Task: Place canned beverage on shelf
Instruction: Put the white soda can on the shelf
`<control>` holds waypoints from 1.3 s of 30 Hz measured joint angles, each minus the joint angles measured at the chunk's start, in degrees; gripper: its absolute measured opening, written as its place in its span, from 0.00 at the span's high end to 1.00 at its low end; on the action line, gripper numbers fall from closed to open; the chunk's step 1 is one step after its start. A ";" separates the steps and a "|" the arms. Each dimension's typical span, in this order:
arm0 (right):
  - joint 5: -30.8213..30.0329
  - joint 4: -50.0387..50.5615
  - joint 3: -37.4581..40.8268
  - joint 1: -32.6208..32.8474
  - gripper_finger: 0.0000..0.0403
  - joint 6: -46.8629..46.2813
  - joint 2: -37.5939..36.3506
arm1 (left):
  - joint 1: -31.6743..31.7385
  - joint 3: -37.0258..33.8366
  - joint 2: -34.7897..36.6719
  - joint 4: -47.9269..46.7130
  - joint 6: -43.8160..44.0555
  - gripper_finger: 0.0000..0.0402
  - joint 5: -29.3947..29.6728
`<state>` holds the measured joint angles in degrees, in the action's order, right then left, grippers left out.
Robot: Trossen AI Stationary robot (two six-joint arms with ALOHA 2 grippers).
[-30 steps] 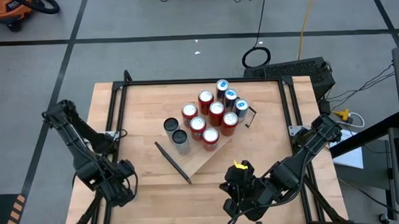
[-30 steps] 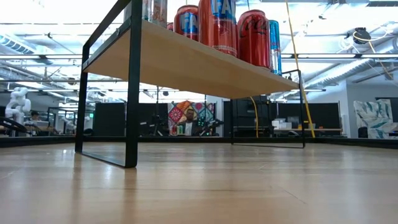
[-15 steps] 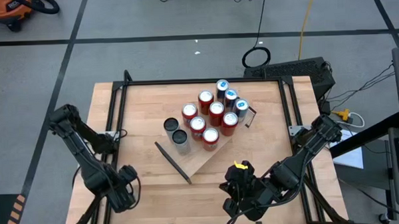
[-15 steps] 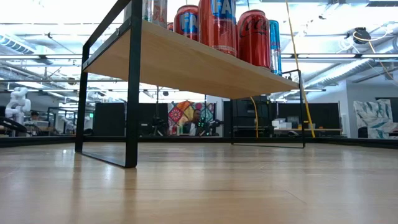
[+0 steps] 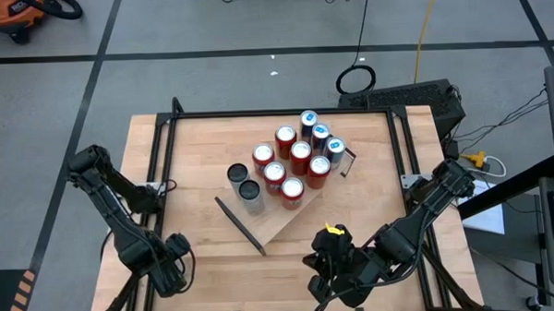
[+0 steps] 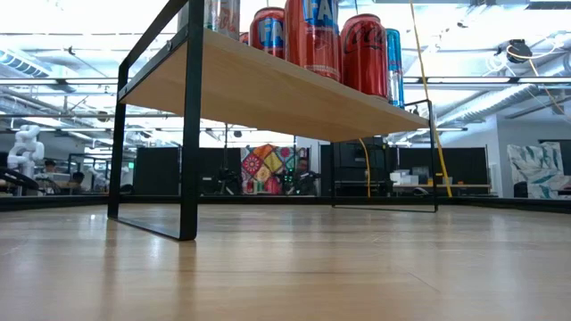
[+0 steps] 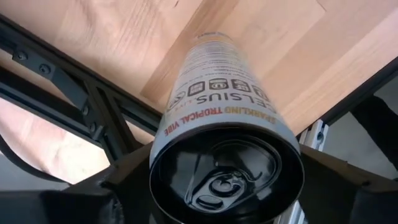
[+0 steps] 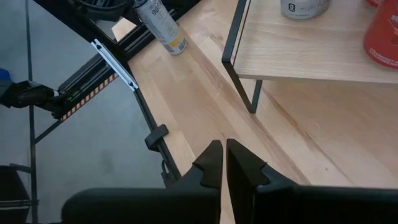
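The shelf [image 5: 288, 218] is a light-wood board on black brackets, standing slantwise mid-table; it also shows in the low view [image 6: 268, 89] and the right wrist view [image 8: 298, 50]. Several red, blue and silver cans [image 5: 296, 159] stand on it. My left gripper [image 5: 168, 263] is at the table's near left corner, closing on a pale Celsius can [image 7: 217, 106], which also shows in the right wrist view [image 8: 158, 25]. My right gripper [image 8: 222, 163] is shut and empty at the table's near edge [image 5: 326, 285]. My left gripper is closing on the can's side wall close to its top end [image 7: 163, 146], one finger [image 7: 118, 180] on each side. The fingers come from above. The can is upright, bottom end [image 8: 176, 46] down. Whether that end touches the tabletop, I cannot tell.
Bare tabletop [image 5: 197, 260] lies between the left gripper and the shelf's near bracket [image 5: 240, 226]. The table's black frame rail [image 8: 115, 62] runs along the left edge. Beyond the table are cables and a grey floor.
My left gripper has moved a little toward the table's near edge, and is now closing on the can.
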<state>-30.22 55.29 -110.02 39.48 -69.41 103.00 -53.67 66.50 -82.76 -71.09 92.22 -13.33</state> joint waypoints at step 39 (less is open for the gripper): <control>12.46 -29.78 0.00 -9.88 1.00 23.13 0.00 | 5.32 33.03 3.34 -1.88 -66.49 0.39 18.50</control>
<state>-17.76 25.51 -110.02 29.61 -46.27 103.00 -48.35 99.53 -79.42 -72.97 25.73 5.17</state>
